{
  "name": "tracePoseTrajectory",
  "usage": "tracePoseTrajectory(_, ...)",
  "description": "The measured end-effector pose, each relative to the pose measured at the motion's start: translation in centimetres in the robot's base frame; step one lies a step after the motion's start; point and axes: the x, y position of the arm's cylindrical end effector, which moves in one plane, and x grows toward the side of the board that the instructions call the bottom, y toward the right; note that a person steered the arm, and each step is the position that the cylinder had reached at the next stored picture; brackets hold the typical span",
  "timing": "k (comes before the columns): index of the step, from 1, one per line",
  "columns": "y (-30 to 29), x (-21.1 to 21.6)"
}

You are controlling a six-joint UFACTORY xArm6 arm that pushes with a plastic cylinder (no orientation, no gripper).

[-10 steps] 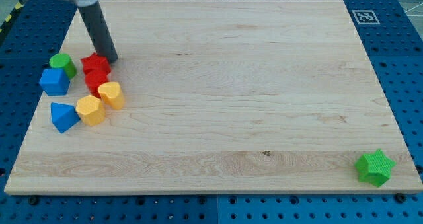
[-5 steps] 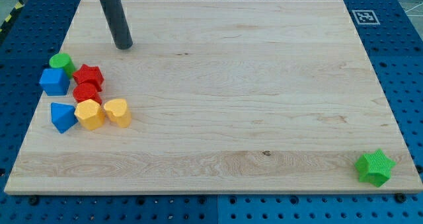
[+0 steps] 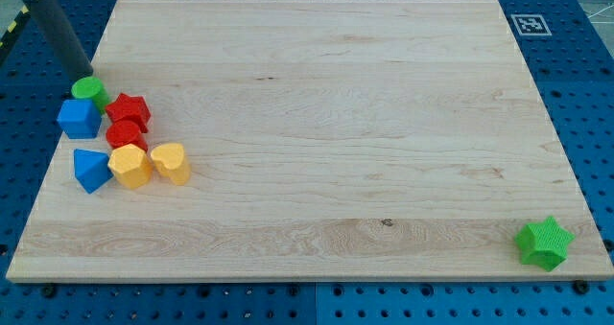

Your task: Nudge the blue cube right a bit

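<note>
The blue cube [image 3: 79,118] sits near the board's left edge, touching a green cylinder [image 3: 91,90] just above it. My tip [image 3: 82,69] is at the view's upper left, just above the green cylinder and up-left of the cluster. A red star block [image 3: 128,109] lies right of the blue cube, with a red block [image 3: 126,134] below it.
A blue wedge-like block [image 3: 91,169], a yellow block [image 3: 130,165] and a yellow heart-shaped block [image 3: 171,162] lie below the cube. A green star block [image 3: 544,243] sits at the board's bottom right corner. The wooden board [image 3: 336,124] has a marker tag [image 3: 527,24] at its top right.
My tip left the red star, went up and right, then swung left to above the green cylinder. The red and yellow blocks shifted slightly down early on.
</note>
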Motion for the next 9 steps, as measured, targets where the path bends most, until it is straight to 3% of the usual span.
tracePoseTrajectory(3,0.0,16.2)
tracePoseTrajectory(4,0.0,18.2)
tracePoseTrajectory(9,0.0,16.7)
